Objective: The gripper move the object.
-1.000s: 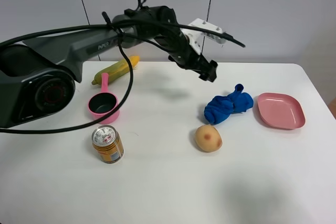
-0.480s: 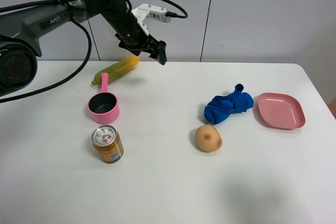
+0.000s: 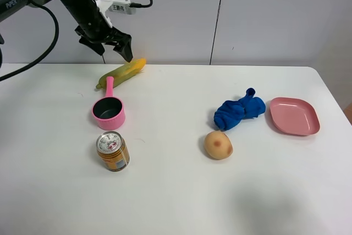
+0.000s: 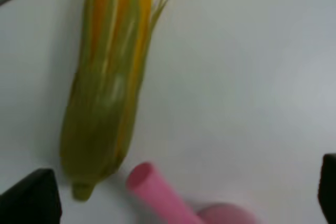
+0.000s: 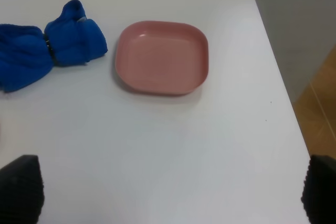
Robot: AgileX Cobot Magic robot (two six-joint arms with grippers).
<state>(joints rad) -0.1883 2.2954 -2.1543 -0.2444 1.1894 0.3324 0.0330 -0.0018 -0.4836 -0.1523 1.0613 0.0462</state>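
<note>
My left gripper [image 3: 114,49] hangs open and empty above the table's far left, just over a corn cob in its green husk [image 3: 122,73]. In the left wrist view the corn [image 4: 107,93] lies below and ahead of the open gripper [image 4: 178,200], with the handle of a pink saucepan [image 4: 155,190] between the fingertips [image 4: 31,198]. The pink saucepan [image 3: 108,111] stands right beside the corn. My right gripper [image 5: 170,190] is open and empty; it is out of the exterior high view.
A yellow can [image 3: 113,151] stands in front of the saucepan. A potato [image 3: 218,145], a blue cloth [image 3: 238,110] and a pink plate [image 3: 293,116] lie on the right; the cloth [image 5: 47,51] and plate [image 5: 161,57] also show in the right wrist view.
My left arm has swung from above the middle of the table, near the blue cloth, back to the far left above the corn. The objects have not moved.
</note>
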